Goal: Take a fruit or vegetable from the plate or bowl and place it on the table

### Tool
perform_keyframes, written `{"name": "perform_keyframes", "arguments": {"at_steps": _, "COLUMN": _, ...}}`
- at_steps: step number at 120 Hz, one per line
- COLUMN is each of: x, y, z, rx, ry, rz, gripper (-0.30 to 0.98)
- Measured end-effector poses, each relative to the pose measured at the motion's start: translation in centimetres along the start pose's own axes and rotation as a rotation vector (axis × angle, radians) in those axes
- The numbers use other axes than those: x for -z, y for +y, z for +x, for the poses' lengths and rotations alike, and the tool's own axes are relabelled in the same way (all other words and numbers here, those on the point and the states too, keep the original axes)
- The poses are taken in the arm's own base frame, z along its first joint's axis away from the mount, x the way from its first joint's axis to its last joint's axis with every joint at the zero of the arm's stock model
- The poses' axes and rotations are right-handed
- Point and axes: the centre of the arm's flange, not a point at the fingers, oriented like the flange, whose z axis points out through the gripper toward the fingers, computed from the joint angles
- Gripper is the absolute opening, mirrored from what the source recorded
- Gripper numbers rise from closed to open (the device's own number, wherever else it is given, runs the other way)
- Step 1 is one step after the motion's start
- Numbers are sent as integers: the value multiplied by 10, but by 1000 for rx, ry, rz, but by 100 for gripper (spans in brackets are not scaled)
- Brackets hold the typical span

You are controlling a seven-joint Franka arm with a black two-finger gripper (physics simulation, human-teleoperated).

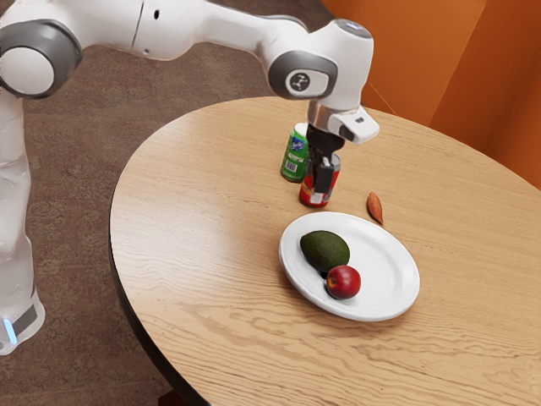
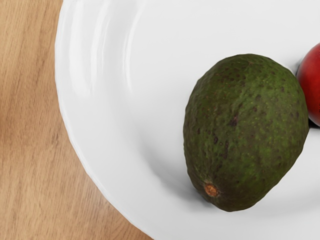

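On my feed I have a dark green avocado (image 1: 325,250), its pebbly skin flecked brown, lying on its side on the plate (image 1: 391,288). In the wrist view I can make out a small orange-brown stem scar near its narrower end. Right beside it, also on the plate, I see a glossy red apple (image 1: 343,282), smaller and rounder, with a yellowish patch; I can't tell whether the two touch. The plate is white, shiny and round with a raised rim, sitting flat on the table (image 1: 203,245), whose curved top shows pale wood grain above a dark edge.
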Motion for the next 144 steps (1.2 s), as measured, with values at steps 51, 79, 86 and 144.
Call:
{"name": "perform_keyframes", "arguments": {"at_steps": 51, "x": -15, "y": 48, "z": 13, "rx": -126, "ry": 0, "rz": -11, "gripper": 69}}
{"name": "perform_keyframes", "arguments": {"at_steps": 79, "x": -19, "y": 29, "z": 13, "rx": -106, "ry": -3, "rz": -10, "gripper": 69}}
{"name": "perform_keyframes", "arguments": {"at_steps": 86, "x": -20, "y": 29, "z": 13, "rx": -110, "ry": -2, "rz": -10, "gripper": 69}}
{"name": "perform_keyframes", "arguments": {"at_steps": 144, "x": -54, "y": 42, "z": 27, "rx": -144, "ry": -25, "rz": -28, "gripper": 69}}
